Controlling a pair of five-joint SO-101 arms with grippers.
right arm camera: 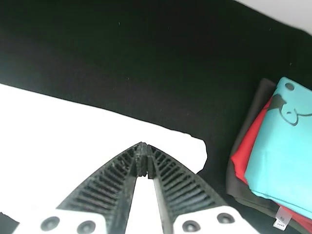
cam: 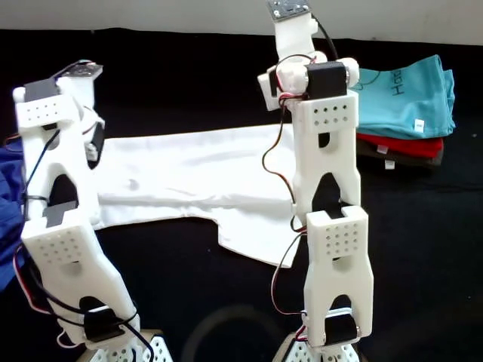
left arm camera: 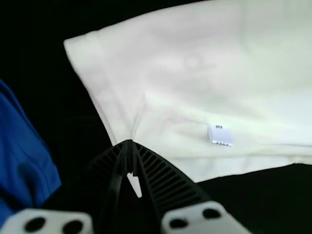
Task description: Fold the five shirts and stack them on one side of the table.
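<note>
A white shirt (cam: 189, 177) lies spread flat across the middle of the black table (cam: 189, 83). My left gripper (left arm camera: 128, 144) is shut on the shirt's left edge (left arm camera: 122, 122), and a bit of white cloth shows between its fingers. My right gripper (right arm camera: 142, 146) is shut and raised well above the white shirt's (right arm camera: 58, 126) far right corner, not holding it. At the back right is a stack of folded shirts: teal (cam: 407, 94) on top, red (cam: 400, 145) under it, a dark one (cam: 411, 158) at the bottom. A blue shirt (cam: 9, 204) lies at the left edge.
The two white arms (cam: 332, 188) stand over the near half of the table. In the left wrist view the blue shirt (left arm camera: 22, 156) lies close beside the gripper. A small tag (left arm camera: 218, 135) sits on the white shirt. The folded stack (right arm camera: 273, 161) is close to the right gripper.
</note>
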